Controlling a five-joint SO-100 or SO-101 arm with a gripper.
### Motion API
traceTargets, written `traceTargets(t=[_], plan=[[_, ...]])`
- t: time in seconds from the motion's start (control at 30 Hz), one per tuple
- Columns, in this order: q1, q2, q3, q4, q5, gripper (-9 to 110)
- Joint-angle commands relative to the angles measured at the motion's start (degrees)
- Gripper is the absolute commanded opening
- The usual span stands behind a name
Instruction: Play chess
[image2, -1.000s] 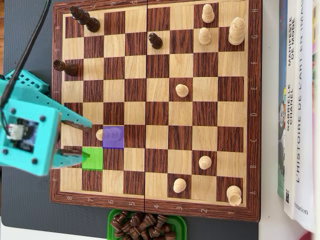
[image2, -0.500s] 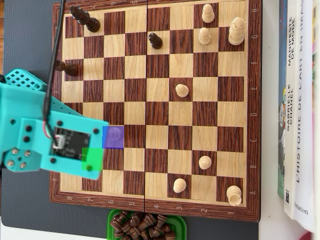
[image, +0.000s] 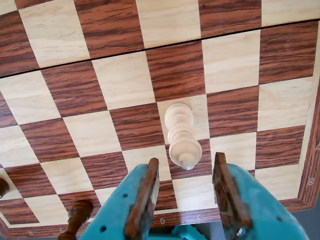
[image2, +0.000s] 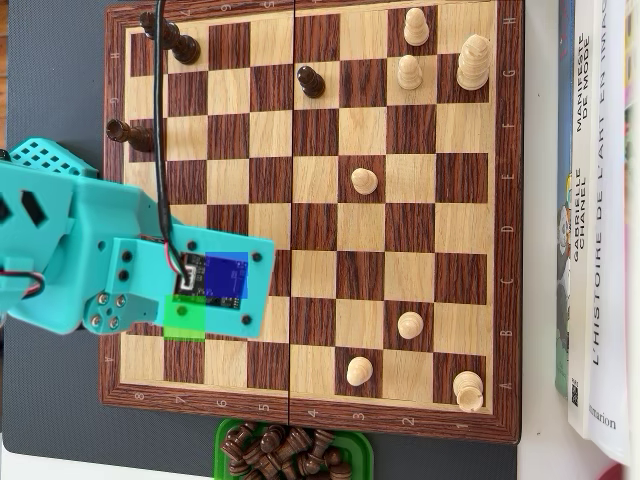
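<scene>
The white chess piece (image: 181, 135) stands on the chessboard (image: 115, 85) near its edge, just ahead of the spread, empty end effector (image: 184, 172); an off-centre closing could topple it.

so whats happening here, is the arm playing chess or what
Yes, a teal arm is partway through a chess move. In the wrist view its gripper is open, jaws either side of a light piece standing near the board's edge, not yet gripped. From overhead the arm covers that spot on the chessboard. A green tray of dark captured pieces sits beside the board.
</scene>
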Motion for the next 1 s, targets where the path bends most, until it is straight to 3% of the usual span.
traceTargets(t=[0.0, 0.97], plan=[[-0.09, 0.09, -2.99, -0.44, 0.35, 17], [1.41, -8.79, -6.24, -0.44, -0.26, 16]])
